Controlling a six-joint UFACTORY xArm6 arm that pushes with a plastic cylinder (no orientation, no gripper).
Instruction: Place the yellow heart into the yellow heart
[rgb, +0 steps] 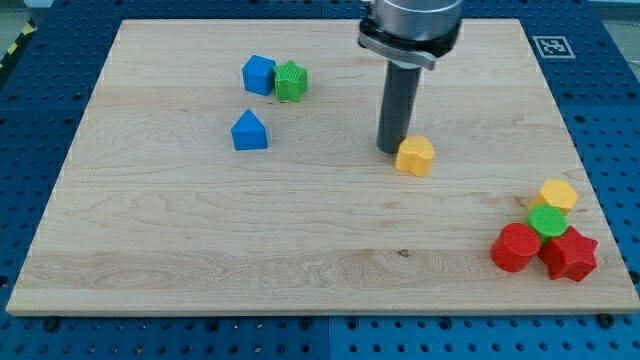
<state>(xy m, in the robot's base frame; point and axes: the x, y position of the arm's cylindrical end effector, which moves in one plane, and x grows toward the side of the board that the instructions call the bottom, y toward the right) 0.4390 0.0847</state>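
A yellow heart block lies right of the board's middle. My tip stands just at its left side, touching or nearly touching it. The dark rod rises from there to the arm's head at the view's top. A second yellow block, six-sided in outline, sits at the right edge of the board, at the top of a cluster of blocks.
A blue block and a green block touch each other at the upper left. A blue house-shaped block lies below them. At the lower right sit a green round block, a red round block and a red star.
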